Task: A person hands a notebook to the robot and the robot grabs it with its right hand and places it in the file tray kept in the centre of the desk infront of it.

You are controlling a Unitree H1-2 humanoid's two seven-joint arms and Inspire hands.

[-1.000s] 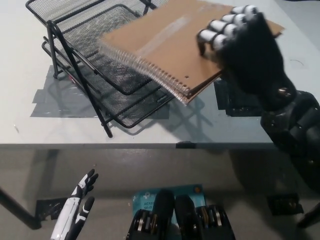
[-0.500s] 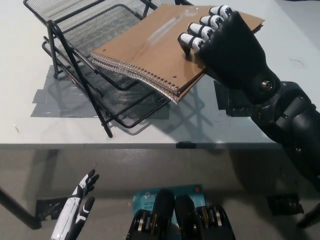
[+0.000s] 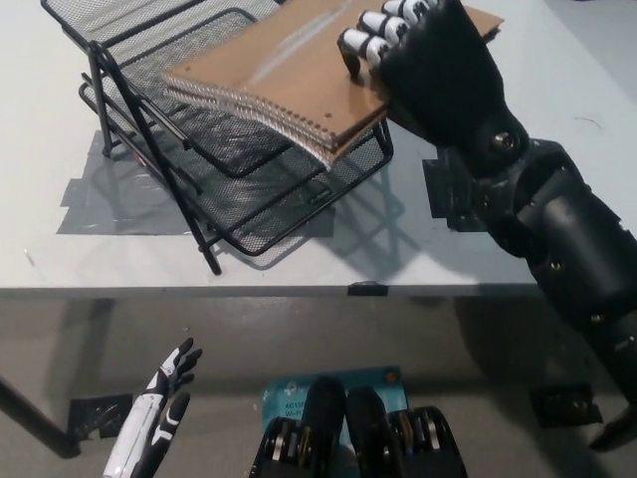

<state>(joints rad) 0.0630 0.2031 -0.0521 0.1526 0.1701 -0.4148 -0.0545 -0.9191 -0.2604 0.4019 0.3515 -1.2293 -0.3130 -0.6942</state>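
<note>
Notebook (image 3: 299, 75), spiral-bound with brown card cover, lies tilted over the black wire-mesh file tray (image 3: 249, 189), clamped by the black right hand (image 3: 428, 70).

file tray (image 3: 149, 60) top edge cropped

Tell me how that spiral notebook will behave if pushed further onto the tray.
The notebook looks stiff: its cardboard cover stays flat in the right robot hand. It will probably slide smoothly, though its wire spiral may snag the mesh file tray.
</note>
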